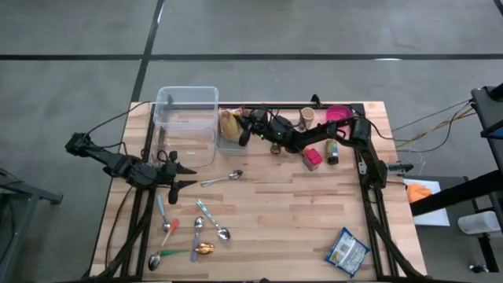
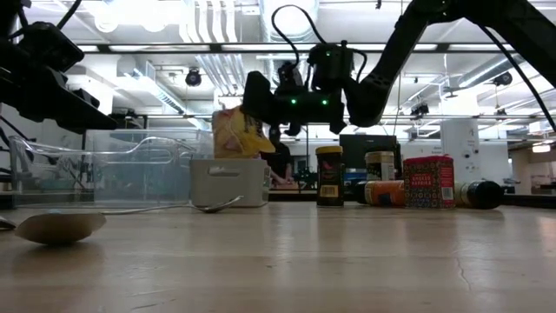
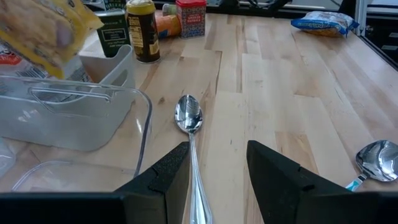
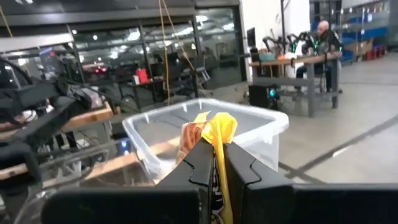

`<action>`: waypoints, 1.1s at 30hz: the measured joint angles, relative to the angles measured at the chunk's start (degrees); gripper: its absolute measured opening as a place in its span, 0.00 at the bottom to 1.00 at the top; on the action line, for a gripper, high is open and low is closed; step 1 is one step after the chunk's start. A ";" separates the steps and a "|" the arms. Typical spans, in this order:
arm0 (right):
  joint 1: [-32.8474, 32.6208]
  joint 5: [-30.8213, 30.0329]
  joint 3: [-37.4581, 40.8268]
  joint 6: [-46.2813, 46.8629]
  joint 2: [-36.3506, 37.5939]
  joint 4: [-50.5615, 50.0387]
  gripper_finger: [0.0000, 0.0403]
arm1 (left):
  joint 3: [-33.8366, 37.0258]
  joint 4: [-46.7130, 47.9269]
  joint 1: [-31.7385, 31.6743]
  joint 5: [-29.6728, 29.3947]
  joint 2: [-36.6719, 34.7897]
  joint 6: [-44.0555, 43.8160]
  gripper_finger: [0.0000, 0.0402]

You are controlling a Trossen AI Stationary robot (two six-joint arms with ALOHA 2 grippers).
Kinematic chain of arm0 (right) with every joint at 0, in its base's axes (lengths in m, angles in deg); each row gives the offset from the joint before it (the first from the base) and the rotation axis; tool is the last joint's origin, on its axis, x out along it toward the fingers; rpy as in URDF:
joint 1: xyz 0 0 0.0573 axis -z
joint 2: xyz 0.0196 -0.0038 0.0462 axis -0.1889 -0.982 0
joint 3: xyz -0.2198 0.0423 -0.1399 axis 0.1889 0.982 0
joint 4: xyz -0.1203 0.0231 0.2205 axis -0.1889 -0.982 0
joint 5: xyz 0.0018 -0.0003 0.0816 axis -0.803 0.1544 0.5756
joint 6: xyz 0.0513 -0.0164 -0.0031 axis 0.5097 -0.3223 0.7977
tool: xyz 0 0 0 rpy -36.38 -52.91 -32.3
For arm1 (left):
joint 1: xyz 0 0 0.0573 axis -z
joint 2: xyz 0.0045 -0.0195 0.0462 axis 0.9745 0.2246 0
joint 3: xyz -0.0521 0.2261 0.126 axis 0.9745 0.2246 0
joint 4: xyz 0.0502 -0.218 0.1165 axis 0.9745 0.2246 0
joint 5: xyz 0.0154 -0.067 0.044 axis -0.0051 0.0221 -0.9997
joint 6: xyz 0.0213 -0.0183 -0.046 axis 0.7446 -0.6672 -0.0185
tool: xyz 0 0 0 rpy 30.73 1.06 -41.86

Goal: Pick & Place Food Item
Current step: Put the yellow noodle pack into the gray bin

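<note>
A yellow food bag [image 1: 229, 123] stands upright over a small white container [image 2: 228, 181] beside the big clear bin [image 1: 186, 118] at the table's far side. My right gripper [image 1: 245, 128] reaches in from the right and is shut on the bag [image 4: 211, 127]. The bag's lower end [image 2: 234, 153] is at the container's rim; whether it rests there I cannot tell. My left gripper [image 1: 182, 174] waits open at the left, above the table. A silver spoon [image 3: 188, 118] lies on the wood ahead of its fingers, untouched. My right gripper pinches a yellow edge of the bag [image 4: 219, 138] between its two shut fingers. The fingers come in about level from the table's right side. In the low view the bag [image 2: 236, 132] stands upright at the fingertips, above the white container.
Spice jars [image 2: 329, 176], a red box [image 1: 312, 158], a cup [image 1: 306, 117] and a pink bowl [image 1: 339, 115] crowd the far right. Several spoons [image 1: 206, 220] lie near the front left, and a blue snack bag [image 1: 346, 251] at the front right. The table's middle is bare wood.
</note>
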 joint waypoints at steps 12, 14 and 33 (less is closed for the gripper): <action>-1.67 1.98 0.00 6.82 0.49 0.62 0.02 | 0.00 0.00 0.00 0.00 -0.01 0.02 0.41; -2.19 1.98 0.00 7.65 0.52 0.63 0.02 | 0.00 0.01 -0.01 0.00 0.00 0.02 0.41; -2.75 1.89 0.09 5.83 -1.79 -0.32 0.02 | 0.00 0.02 -0.02 0.00 0.00 0.02 0.41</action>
